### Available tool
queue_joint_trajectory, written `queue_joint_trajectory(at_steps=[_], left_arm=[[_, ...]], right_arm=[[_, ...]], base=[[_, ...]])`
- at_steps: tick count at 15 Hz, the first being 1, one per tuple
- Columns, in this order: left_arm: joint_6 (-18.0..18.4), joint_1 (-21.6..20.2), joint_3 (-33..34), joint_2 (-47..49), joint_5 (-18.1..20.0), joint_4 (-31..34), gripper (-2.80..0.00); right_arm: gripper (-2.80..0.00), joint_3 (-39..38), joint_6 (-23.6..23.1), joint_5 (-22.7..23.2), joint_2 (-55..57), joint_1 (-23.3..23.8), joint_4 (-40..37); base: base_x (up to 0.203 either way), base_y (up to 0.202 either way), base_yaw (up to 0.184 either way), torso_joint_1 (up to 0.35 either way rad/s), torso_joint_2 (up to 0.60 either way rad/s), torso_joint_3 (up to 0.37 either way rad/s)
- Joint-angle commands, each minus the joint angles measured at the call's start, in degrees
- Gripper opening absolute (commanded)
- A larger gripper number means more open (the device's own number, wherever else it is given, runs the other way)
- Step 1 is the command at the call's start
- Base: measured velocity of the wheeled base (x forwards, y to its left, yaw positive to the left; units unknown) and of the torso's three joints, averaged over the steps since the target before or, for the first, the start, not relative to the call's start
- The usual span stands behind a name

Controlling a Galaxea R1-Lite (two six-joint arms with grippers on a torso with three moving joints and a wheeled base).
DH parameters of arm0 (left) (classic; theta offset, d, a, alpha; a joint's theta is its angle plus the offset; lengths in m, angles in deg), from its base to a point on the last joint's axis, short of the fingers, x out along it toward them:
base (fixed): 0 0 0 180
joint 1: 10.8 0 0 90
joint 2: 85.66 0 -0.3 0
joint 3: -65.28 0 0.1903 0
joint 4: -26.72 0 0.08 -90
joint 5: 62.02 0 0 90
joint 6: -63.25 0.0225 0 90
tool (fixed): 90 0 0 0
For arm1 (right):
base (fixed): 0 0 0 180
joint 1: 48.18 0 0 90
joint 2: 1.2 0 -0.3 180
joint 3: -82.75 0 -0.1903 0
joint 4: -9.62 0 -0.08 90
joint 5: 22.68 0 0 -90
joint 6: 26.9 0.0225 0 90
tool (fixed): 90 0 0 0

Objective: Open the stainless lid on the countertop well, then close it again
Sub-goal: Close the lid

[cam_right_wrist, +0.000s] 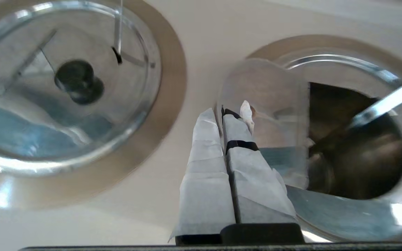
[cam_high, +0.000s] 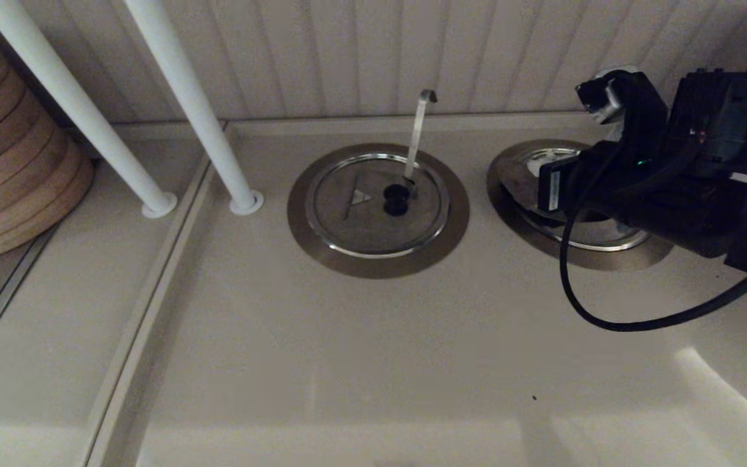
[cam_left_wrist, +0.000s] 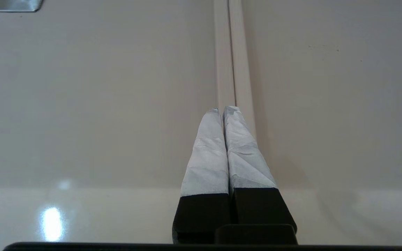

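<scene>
Tilting stainless lid (cam_right_wrist: 267, 104) in right gripper (cam_right_wrist: 234, 111); well (cam_right_wrist: 358, 157) uncovered

Two wells side by side on the countertop (cam_high: 373, 363): the twin well (cam_high: 378, 211) sits left, the countertop well (cam_high: 574, 214) right. Poles (cam_high: 218, 139) stand farther left, a stacked basket (cam_high: 10, 155) far left.

the right gripper (cam_right_wrist: 229, 111) has its taped fingers (cam_right_wrist: 204, 164) pressed together, with the rim of the stainless lid (cam_right_wrist: 263, 104) caught at their tips. the lid stands tilted up on edge over the countertop well (cam_right_wrist: 358, 164), whose dark inside shows, a straight handle (cam_right_wrist: 389, 101) leaning across it. beside it the twin lid (cam_right_wrist: 65, 104) lies flat, black knob (cam_right_wrist: 77, 80) on top
</scene>
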Motion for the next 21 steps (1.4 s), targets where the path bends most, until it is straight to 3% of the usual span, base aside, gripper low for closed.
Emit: queue_joint_trajectory(at_steps=[1,5,6,14,18,21], left_arm=[[-0.04,0.0,0.0,0.06,0.03,0.0,-2.8],[0.04,0.0,0.0,0.06,0.01,0.0,-2.8],[-0.04,0.0,0.0,0.06,-0.06,0.0,-2.8],[-0.04,0.0,0.0,0.06,-0.05,0.0,-2.8],[-0.04,0.0,0.0,0.06,0.03,0.0,-2.8],[-0.04,0.0,0.0,0.06,-0.06,0.0,-2.8]], right_arm=[[-2.8,-1.95,-3.02,-0.84,-1.24,-0.1,0.39],[-2.8,-5.15,-9.2,-1.6,-0.98,-0.3,2.39],[0.0,-5.43,-9.49,-3.04,-0.98,-1.23,2.69],[0.0,-5.74,-10.78,-5.64,3.98,-1.6,4.29],[0.0,-5.59,-12.38,-7.96,9.77,-1.12,12.42],[0.0,-5.01,-12.77,-8.66,12.29,-0.72,13.98]], base=[[0.0,0.0,0.0,0.0,0.0,0.0],[0.0,0.0,0.0,0.0,0.0,0.0],[0.0,0.0,0.0,0.0,0.0,0.0],[0.0,0.0,0.0,0.0,0.0,0.0],[0.0,0.0,0.0,0.0,0.0,0.0],[0.0,0.0,0.0,0.0,0.0,0.0]])
